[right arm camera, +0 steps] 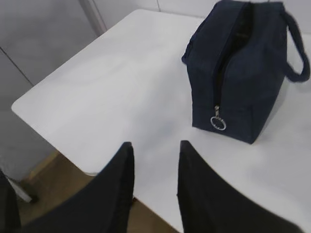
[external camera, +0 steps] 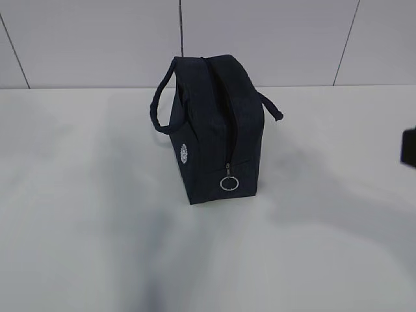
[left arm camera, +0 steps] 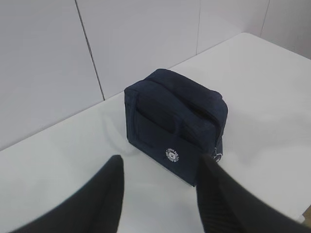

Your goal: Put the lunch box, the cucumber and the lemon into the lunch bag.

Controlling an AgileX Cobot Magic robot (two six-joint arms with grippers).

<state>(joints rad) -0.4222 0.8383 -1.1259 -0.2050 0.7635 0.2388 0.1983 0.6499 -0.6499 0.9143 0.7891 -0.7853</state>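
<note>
The soft lunch bag (external camera: pixel 214 130) looks light, best taken by its ring pull (external camera: pixel 229 183); both fingers spread, empty.

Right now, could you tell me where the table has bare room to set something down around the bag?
The white table is bare in front of the dark navy fabric lunch bag, below its silver ring pull, and on both sides out to the edges. Tightest is the strip between the bag and the pale wall panels behind.
</note>
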